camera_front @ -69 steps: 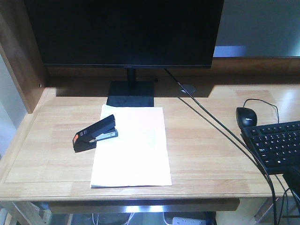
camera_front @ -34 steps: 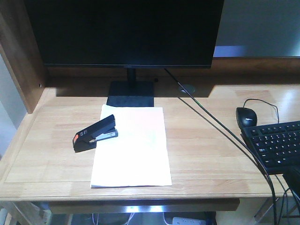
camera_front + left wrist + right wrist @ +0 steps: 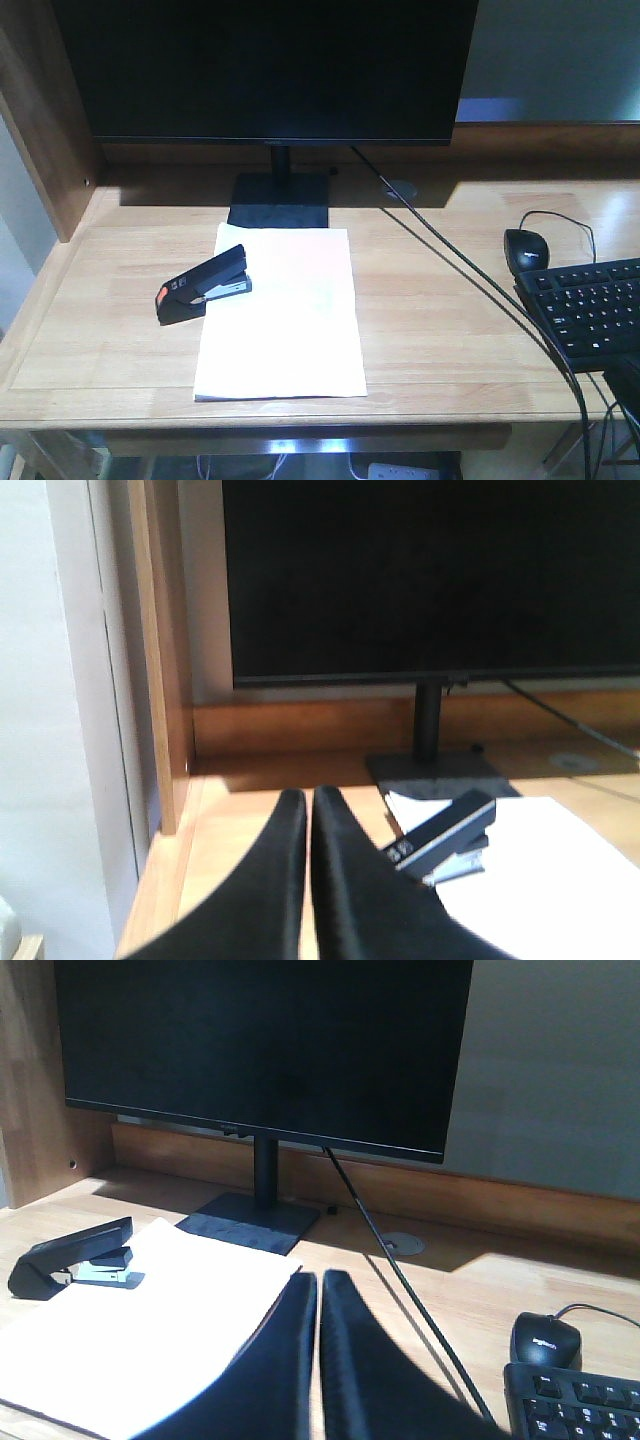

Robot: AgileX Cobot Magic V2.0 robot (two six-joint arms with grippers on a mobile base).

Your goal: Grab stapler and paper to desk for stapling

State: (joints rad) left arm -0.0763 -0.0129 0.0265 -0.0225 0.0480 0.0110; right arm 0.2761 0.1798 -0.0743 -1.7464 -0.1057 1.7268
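— Where are the stapler and the paper right now?

— Both are on the desk [image 3: 450, 330]. The paper [image 3: 280, 315] lies flat in front of the monitor stand [image 3: 280, 198], its long side running toward the near edge. The stapler [image 3: 203, 285] sits at the sheet's left edge, toward the far end, its nose on the paper and its orange-red end out over bare wood, pointing left and toward the near side.

— And your jaws?

— My left gripper [image 3: 309, 798] is pressed together; from my left wrist I see two dark fingers with only a thin slit between them, holding nothing. They hover over the left part of the desk, with the stapler just beyond and to the right of their tips. My right gripper [image 3: 319, 1278] is the same: fingers together, a hairline gap, nothing between them. From that wrist the paper's far right corner lies just left of the tips.

— What else is on the desk?

— A dark monitor [image 3: 270, 65] at the back, a cable [image 3: 470, 285] running from it toward the near right corner, a black mouse [image 3: 526, 247] on the right, and a black keyboard [image 3: 590, 305] in front of the mouse.
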